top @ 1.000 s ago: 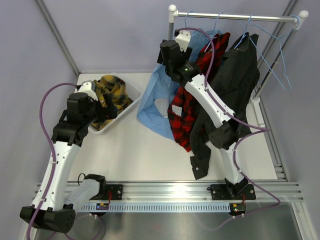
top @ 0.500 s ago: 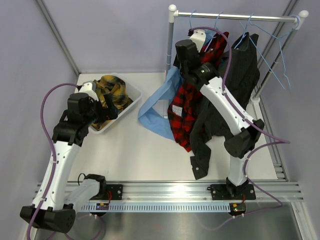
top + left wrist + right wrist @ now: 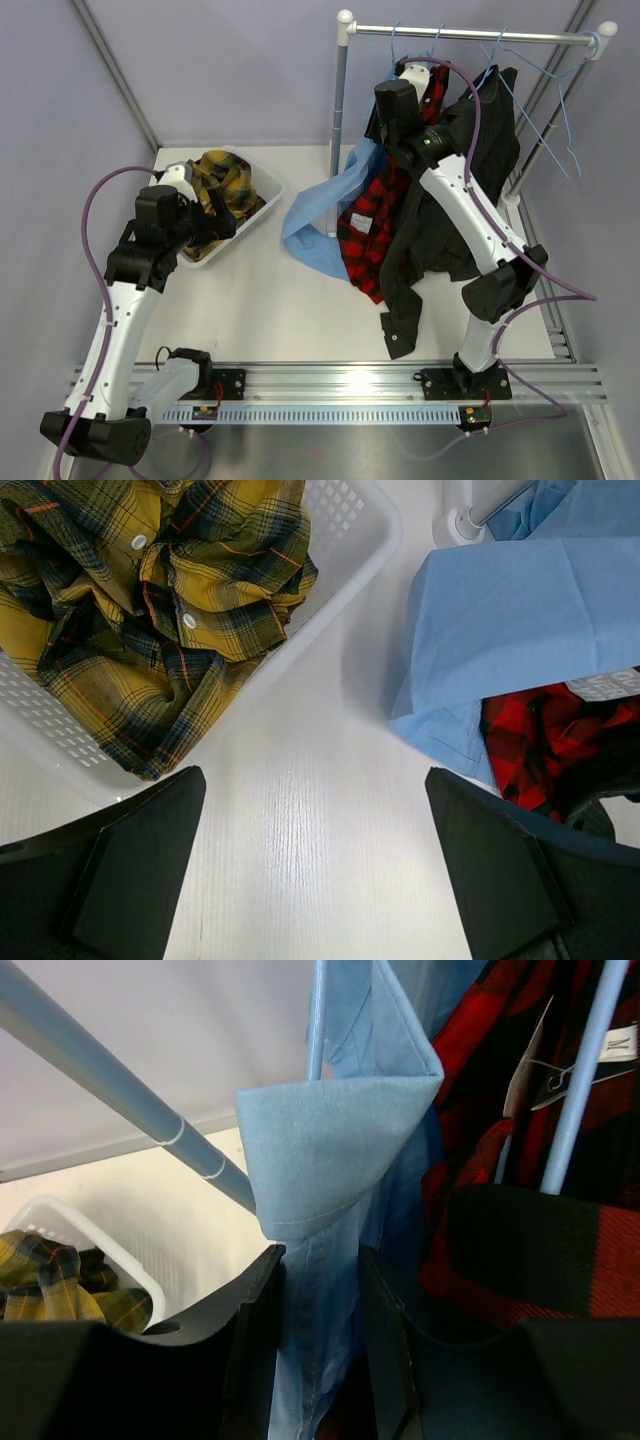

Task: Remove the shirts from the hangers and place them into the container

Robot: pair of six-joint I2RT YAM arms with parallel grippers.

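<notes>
The light blue shirt (image 3: 335, 1150) hangs on a pale-blue wire hanger (image 3: 316, 1020), and my right gripper (image 3: 320, 1340) is closing on its front placket just below the collar. From above, this gripper (image 3: 385, 135) is under the rail, with the blue shirt (image 3: 320, 215) trailing down to the table. The red-and-black plaid shirt (image 3: 370, 230) and the black shirt (image 3: 470, 160) hang beside it. The yellow-and-black plaid shirt (image 3: 150, 600) lies in the white container (image 3: 370, 540). My left gripper (image 3: 315, 870) stands open over bare table beside the container.
The metal rail (image 3: 470, 35) spans the back right on white-capped posts, one post (image 3: 120, 1080) passing close to my right gripper. Empty hangers (image 3: 545, 100) hang at its right end. A post foot (image 3: 455, 525) stands near the blue shirt's hem.
My right arm has swung right and up under the rail, and its jaws are closing on the light blue shirt. The shirt's upper part followed to the right. The left arm has stayed still.
</notes>
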